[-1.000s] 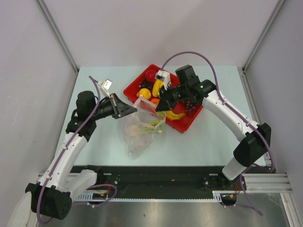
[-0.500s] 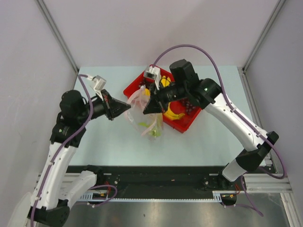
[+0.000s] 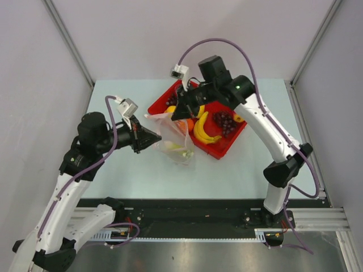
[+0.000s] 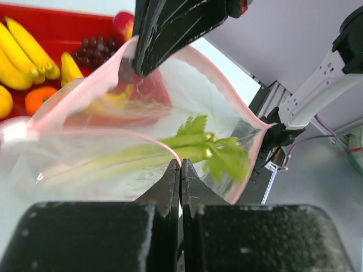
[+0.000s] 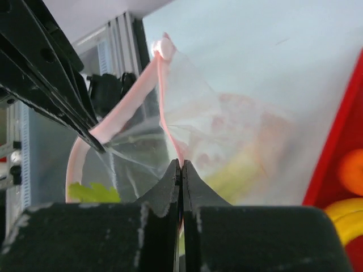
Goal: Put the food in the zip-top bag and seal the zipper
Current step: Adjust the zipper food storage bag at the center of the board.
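The zip-top bag [image 3: 176, 139] hangs just beside the red tray [image 3: 229, 144], on the side toward the left arm, with its zipper [image 5: 127, 107] unsealed and the mouth spread. The left tool [image 4: 180, 170] is pinched on the lip away from the tray, the right tool [image 5: 181, 167] on the lip nearest it. Loading looks barely begun: one celery stalk [image 4: 170, 147] lies inside. Next, the right tool must release and regrip the lip without the mouth collapsing. In the tray are at least two bananas [image 3: 203, 129], two grape clusters [image 3: 224, 120], one orange [image 4: 39, 97] and one apple [image 4: 122, 22].
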